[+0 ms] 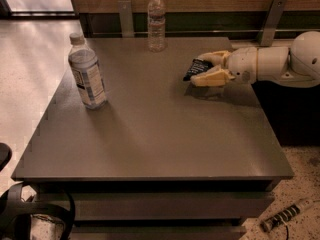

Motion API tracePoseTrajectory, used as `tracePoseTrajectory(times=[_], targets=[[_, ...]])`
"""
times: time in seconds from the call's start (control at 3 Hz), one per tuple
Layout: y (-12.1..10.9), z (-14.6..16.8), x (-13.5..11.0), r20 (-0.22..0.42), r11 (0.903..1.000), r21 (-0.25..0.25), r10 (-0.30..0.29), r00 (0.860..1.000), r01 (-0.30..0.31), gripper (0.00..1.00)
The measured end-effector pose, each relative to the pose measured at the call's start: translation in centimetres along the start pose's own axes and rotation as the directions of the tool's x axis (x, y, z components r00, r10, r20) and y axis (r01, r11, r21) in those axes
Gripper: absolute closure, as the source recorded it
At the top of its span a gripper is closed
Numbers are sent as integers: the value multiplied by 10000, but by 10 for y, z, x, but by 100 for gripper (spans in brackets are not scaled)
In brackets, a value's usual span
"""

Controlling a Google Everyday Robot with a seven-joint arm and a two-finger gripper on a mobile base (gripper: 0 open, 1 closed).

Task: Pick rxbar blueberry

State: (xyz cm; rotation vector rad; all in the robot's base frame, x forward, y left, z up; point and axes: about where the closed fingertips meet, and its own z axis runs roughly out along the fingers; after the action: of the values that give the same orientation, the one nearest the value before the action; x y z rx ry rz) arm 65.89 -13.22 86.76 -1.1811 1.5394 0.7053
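The rxbar blueberry, a small flat bar in a dark wrapper, sits between the two tan fingers of my gripper at the right back of the grey table. The gripper is shut on the bar and holds it a little above the table top, with a shadow beneath it. My white arm reaches in from the right edge. The bar's right end is hidden by the fingers.
A clear water bottle with a pale label stands at the table's left. A second clear bottle stands at the back edge by a wooden wall. A dark gap lies to the right of the table under the arm.
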Motion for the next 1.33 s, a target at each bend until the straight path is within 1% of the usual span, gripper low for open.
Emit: tracePoseTrajectory(times=[0.33, 0.67, 1.0, 1.33], targets=[[-9, -23, -37, -53, 9975, 317, -636, 9980, 637, 100], [-13, -34, -58, -87, 9941, 455, -979, 9952, 982, 100], [-14, -37, -73, -11, 9901, 373, -1354, 9908, 1353, 100], [-10, -34, -81, 97, 9749, -5, -2226, 9749, 2226, 100]])
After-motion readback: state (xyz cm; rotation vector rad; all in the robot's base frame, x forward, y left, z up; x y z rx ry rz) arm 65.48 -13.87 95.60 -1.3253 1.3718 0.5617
